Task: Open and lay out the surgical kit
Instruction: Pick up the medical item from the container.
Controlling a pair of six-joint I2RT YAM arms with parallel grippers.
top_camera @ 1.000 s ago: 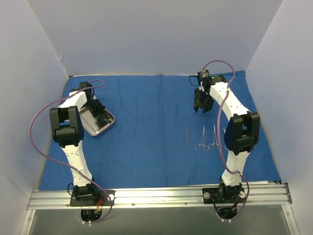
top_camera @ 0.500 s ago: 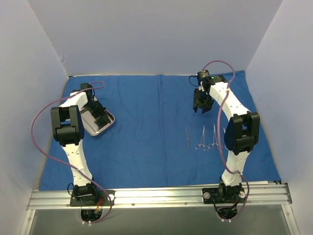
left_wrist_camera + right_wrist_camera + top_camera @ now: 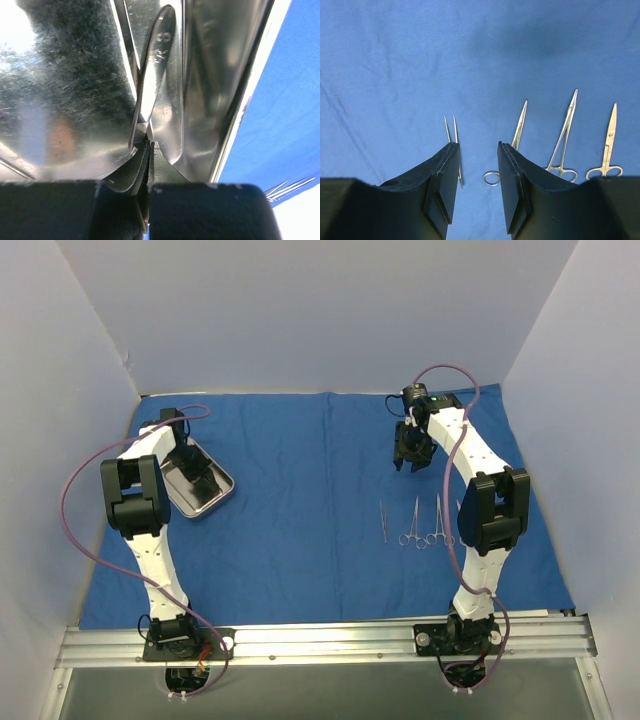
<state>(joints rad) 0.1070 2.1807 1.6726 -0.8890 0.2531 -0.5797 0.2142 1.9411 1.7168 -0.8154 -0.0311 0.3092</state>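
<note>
The royal-blue cloth [image 3: 300, 480] lies spread over the table. The steel tray [image 3: 186, 498] sits on it at the left. My left gripper [image 3: 203, 478] is down inside the tray. In the left wrist view the gripper [image 3: 150, 143] is shut on the ridged end of a flat steel instrument [image 3: 156, 70] lying by the tray wall [image 3: 215, 75]. My right gripper [image 3: 411, 452] hangs open and empty above the cloth. Several steel instruments [image 3: 412, 523] lie in a row nearer than it. In the right wrist view the gripper [image 3: 478, 150] is above tweezers [image 3: 453, 127], ring-handled forceps [image 3: 520, 122] and scissors [image 3: 610, 135].
White walls close in the table at the left, back and right. The metal rail [image 3: 320, 642] with both arm bases runs along the near edge. Purple cables loop off both arms.
My left gripper has shifted slightly inside the tray. My right gripper has hardly moved.
</note>
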